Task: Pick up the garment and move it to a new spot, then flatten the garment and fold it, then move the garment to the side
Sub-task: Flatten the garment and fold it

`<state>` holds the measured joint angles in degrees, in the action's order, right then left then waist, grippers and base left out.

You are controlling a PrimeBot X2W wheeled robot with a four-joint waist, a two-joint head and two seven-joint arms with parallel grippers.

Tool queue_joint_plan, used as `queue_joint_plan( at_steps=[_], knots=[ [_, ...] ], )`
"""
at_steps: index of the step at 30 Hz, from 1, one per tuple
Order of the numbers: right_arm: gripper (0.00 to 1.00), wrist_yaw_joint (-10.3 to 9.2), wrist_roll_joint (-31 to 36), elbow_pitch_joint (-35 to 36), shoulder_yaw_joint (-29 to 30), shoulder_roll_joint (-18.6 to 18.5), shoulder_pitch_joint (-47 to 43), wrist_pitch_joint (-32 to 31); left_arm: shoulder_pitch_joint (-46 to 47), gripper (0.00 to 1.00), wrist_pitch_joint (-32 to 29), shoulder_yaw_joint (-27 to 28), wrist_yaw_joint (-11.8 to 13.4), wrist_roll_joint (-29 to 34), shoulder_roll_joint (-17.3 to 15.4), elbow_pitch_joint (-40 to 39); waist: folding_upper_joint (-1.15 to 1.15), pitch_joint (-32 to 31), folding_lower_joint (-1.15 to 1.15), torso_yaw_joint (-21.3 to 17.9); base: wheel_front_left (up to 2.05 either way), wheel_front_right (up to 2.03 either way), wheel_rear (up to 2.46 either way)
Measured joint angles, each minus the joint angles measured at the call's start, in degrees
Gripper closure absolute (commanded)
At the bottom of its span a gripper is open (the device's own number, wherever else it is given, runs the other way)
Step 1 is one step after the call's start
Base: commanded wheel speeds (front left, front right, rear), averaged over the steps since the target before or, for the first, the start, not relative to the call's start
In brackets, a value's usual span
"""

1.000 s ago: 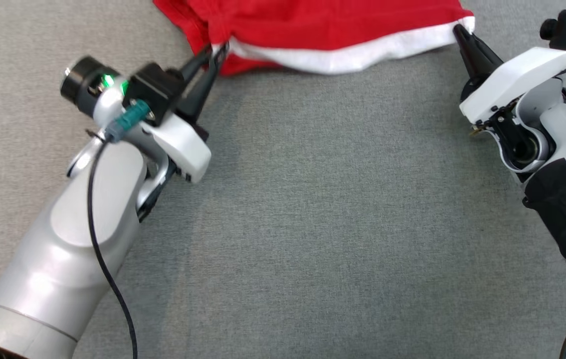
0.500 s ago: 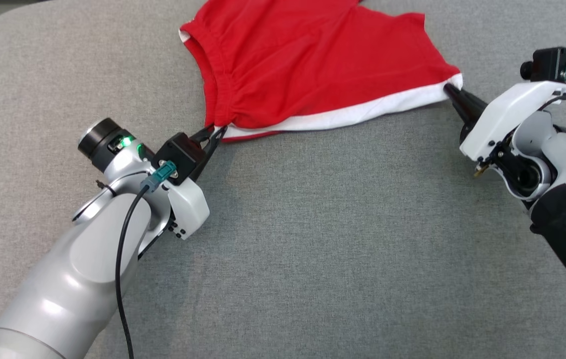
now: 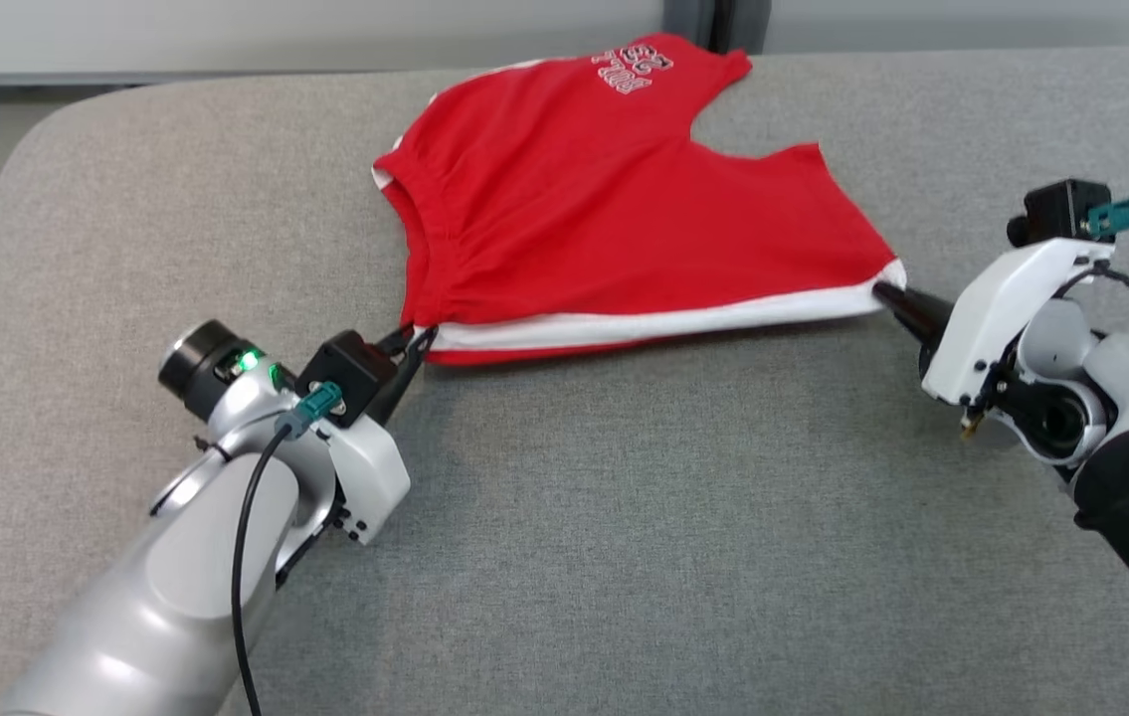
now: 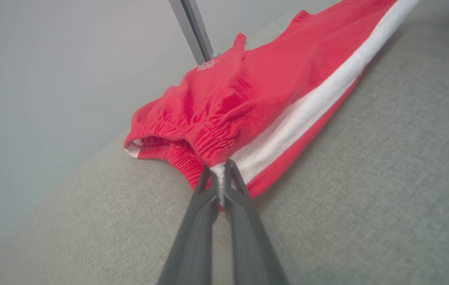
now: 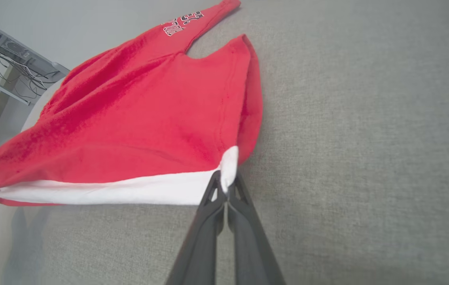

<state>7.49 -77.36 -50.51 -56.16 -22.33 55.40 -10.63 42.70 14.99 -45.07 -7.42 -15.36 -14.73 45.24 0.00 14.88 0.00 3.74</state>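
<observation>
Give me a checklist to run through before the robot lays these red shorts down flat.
1. Left gripper shut on the shorts at the waistband corner: ok.
2. Right gripper shut on the hem corner: ok.
3. White stripe pulled straight between both grips: ok.
4. Waistband smooth: not ok, it is gathered and bunched.
5. Far leg resting on the grey surface: ok.
6. Lower layer lined up beneath the top one: cannot tell.

The head camera tilted up, bringing the whole garment (image 3: 624, 219) into view. Its white stripe (image 3: 663, 321), sagging before, was pulled straight.
</observation>
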Motion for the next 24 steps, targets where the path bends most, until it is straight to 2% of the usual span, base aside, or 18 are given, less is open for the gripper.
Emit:
queue_joint_plan(
  at_steps=[24],
  knots=[
    [1.00,0.01,-4.95,7.34,-6.04,-6.35,-11.21,-4.75,-13.88,1.00,0.00,2.54,0.20,0.31,2.85,1.01,0.00,-10.87,0.00,-0.45,0.00,0.00,0.00]
  ],
)
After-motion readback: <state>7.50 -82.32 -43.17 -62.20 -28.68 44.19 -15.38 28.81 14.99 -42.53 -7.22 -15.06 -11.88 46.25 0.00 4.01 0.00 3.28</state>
